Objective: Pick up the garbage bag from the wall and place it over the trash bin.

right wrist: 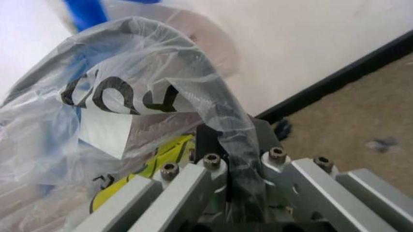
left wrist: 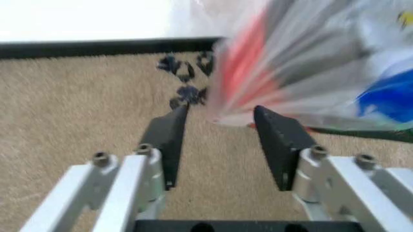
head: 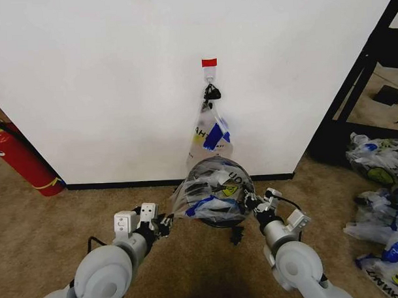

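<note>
The right pincer (right wrist: 232, 169) pinches the bag (head: 213, 188) draped over the bin (head: 222, 221); the left pincer (left wrist: 223, 118), spread, sits at its left edge.

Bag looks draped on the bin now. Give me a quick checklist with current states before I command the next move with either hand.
1. Garbage bag over the trash bin: ok, it covers the top; how far down the sides, cannot tell.
2. Right hand grip: ok, shut on a strip of the bag's film.
3. Left hand: open, with the bag's edge just beyond its fingertips; whether it touches, cannot tell.
4. Bin upright on the carpet: cannot tell, the bag hides most of it.
5. Second bag hanging from the wall hook: ok, apart from both hands.
6. Fire extinguisher far to the left: ok, well away.
</note>
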### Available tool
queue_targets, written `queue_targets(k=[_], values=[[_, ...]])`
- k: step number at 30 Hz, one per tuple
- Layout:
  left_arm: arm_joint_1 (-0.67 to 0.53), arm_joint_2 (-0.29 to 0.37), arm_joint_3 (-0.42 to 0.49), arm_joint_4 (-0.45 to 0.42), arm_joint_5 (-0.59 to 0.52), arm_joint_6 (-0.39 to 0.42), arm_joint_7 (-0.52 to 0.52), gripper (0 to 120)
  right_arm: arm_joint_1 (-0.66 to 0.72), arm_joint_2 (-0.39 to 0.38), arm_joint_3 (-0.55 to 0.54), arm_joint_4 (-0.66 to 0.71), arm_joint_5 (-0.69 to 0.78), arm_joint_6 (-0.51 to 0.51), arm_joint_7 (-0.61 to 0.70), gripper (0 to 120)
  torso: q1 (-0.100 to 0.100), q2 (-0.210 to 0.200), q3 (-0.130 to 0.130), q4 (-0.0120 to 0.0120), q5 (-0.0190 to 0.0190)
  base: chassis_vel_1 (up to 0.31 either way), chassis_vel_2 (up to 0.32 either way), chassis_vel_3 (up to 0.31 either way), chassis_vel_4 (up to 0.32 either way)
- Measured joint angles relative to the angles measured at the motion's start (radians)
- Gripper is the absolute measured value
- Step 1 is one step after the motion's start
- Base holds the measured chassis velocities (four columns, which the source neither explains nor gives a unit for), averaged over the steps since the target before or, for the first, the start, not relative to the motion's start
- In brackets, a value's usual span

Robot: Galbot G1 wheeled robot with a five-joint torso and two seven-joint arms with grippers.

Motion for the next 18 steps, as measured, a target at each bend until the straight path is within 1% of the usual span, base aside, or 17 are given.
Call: queue_targets(k=[1,3,4,5,7,8,9,10,11,12,13,14,15,18], values=[[0.008,0.0,-0.023,-0.015,0.003,-0.002,-0.009,52,-0.001,0.0,0.002,-0.003,-0.003,0.0,0.001,0,0.0,0.0,0.0,0.0001,0.0003,0.0,0.0,0.0,0.0],[0.015,0.003,-0.058,-0.034,0.008,-0.008,-0.017,58,0.0,0.0,0.004,-0.009,-0.007,0.0,0.002,0,0.0,0.0,0.0,0.0006,0.0005,0.0,0.0,0.0,0.0],[0.013,0.015,-0.099,-0.057,0.027,-0.026,-0.007,66,0.0,-0.001,0.004,-0.014,-0.011,0.0,0.003,0,0.0,0.0,0.0,0.0009,0.0003,0.0,0.0,0.0,0.0],[0.013,0.015,-0.099,-0.057,0.027,-0.026,-0.007,66,0.0,-0.001,0.004,-0.014,-0.011,0.0,0.003,0,0.0,0.0,0.0,0.0009,0.0003,0.0,0.0,0.0,0.0],[-0.006,0.045,-0.113,-0.082,0.079,-0.054,0.05,74,0.001,-0.002,0.002,-0.017,-0.017,0.0,0.005,0,0.0,0.0,0.0,0.0008,0.0002,0.0,0.0,0.0,0.0],[-0.018,0.067,-0.103,-0.09,0.116,-0.075,0.111,78,0.002,-0.003,-0.001,-0.018,-0.019,-0.002,0.007,0,0.0,0.0,0.0,0.0006,0.0004,0.0,0.0,0.0,0.0],[-0.024,0.078,-0.096,-0.092,0.135,-0.085,0.147,79,0.003,-0.003,-0.002,-0.018,-0.02,-0.003,0.008,0,0.0,0.0,0.0,0.0004,0.0005,0.0,0.0,0.0,0.0],[-0.037,0.1,-0.072,-0.096,0.19,-0.107,0.246,86,0.008,-0.003,-0.01,-0.02,-0.022,-0.005,0.011,0,0.0,0.0,0.0,0.0,0.0006,0.0,0.0,0.0,0.0],[-0.039,0.105,-0.064,-0.096,0.211,-0.113,0.279,88,0.014,-0.003,-0.017,-0.022,-0.023,-0.007,0.014,0,0.0,0.0,0.0,-0.0004,0.0005,0.0,0.0,0.0,0.0],[-0.054,0.114,-0.028,-0.096,0.268,-0.122,0.36,94,0.03,-0.004,-0.035,-0.025,-0.024,-0.012,0.018,0,0.0,0.0,0.0,0.0013,0.0004,0.0,0.0,0.0,0.0],[-0.054,0.114,-0.028,-0.096,0.268,-0.122,0.36,94,0.03,-0.004,-0.035,-0.025,-0.024,-0.012,0.018,0,0.0,0.0,0.0,0.0013,0.0004,0.0,0.0,0.0,0.0],[-0.083,0.116,0.008,-0.096,0.289,-0.122,0.397,98,0.034,-0.004,-0.043,-0.025,-0.026,-0.016,0.02,0,0.0,0.0,0.0,0.0015,0.0004,0.0,0.0,0.0,0.0],[-0.105,0.118,0.036,-0.096,0.298,-0.122,0.412,98,0.034,-0.005,-0.046,-0.025,-0.028,-0.017,0.021,0,0.0,0.0,0.0,0.0014,0.0003,0.0,0.0,0.0,0.0],[-0.185,0.13,0.135,-0.083,0.327,-0.118,0.451,100,0.027,-0.007,-0.049,-0.016,-0.034,-0.022,0.024,0,0.0,0.0,0.0,0.0,0.0004,0.0,0.0,0.0,0.0]])
